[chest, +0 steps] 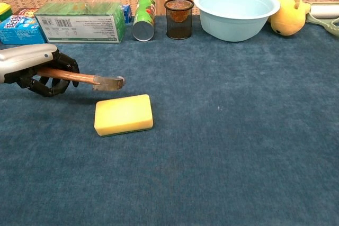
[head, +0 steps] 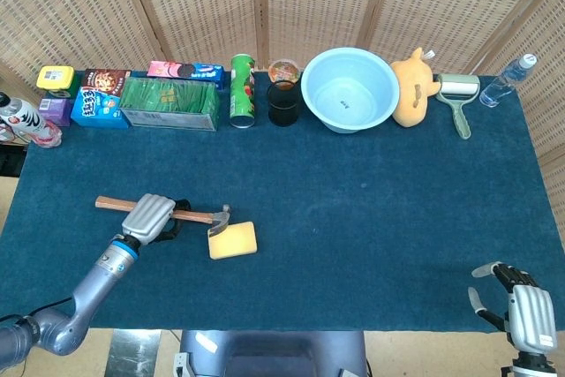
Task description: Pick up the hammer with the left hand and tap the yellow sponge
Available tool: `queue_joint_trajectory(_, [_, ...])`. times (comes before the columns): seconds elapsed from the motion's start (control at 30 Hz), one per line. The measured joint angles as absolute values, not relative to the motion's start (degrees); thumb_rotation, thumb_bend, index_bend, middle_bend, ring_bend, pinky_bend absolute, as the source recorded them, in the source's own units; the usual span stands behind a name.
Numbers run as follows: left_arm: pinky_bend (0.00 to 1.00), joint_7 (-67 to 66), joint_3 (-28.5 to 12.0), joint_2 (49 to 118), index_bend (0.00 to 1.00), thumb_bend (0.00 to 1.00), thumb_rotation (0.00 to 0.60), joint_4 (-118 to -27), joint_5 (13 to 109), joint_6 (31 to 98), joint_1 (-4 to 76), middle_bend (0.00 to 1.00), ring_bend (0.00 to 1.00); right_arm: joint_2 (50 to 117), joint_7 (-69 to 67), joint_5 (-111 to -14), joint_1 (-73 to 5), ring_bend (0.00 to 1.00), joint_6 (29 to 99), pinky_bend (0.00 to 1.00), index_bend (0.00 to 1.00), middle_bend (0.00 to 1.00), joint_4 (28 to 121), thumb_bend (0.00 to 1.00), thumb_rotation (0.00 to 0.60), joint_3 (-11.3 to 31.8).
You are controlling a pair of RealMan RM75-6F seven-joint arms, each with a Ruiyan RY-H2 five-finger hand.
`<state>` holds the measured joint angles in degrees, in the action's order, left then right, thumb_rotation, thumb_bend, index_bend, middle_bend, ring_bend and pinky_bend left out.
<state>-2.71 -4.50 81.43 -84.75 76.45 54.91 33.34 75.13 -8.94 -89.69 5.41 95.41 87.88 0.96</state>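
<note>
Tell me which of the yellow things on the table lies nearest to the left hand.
The sponge, flat beside the hammer that the left hand holds. The yellow plush and yellow box stand in the back row.
</note>
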Motion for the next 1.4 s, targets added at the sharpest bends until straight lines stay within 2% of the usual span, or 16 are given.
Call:
queue_joint_trajectory(0.4, [0.64,9.78,-3.69,77.34,0.55,0.62,0.600,-86.80,79.06,53.43,33.07,0.60,0.55,75.62,-7.37,-89.54,4.76,0.43,93.35,0.38,0.47,0.46,88.33,0.37,0.600,0.91])
queue_joint_trajectory(0.7, [0.67,22.30,-2.62,69.98,0.56,0.61,0.600,-90.90,81.48,47.37,34.96,0.60,0.57,75.91,-5.88,-89.75,3.87,0.43,91.78,0.38,0.47,0.46,88.97,0.37,0.600,0.81])
queue_joint_trajectory(0.9, [0.73,31.84,-2.03,63.64,0.55,0.61,0.600,-94.18,84.70,42.63,37.65,0.66,0.65,76.07,-5.49,-90.34,3.71,0.43,91.83,0.38,0.47,0.46,89.09,0.37,0.600,0.65])
queue_joint_trajectory(1.07, [0.79,30.74,-1.74,61.03,0.57,0.62,0.600,-95.82,85.40,39.77,39.84,0.73,0.77,76.09,-5.70,-90.61,3.97,0.42,92.31,0.38,0.47,0.46,88.89,0.37,0.600,0.47])
queue_joint_trajectory(1.4, [0.79,19.56,-2.58,59.35,0.58,0.62,0.600,-99.03,78.47,31.21,45.62,0.75,0.79,76.26,-7.04,-91.09,4.68,0.43,93.65,0.38,0.47,0.46,87.94,0.37,0.600,0.27])
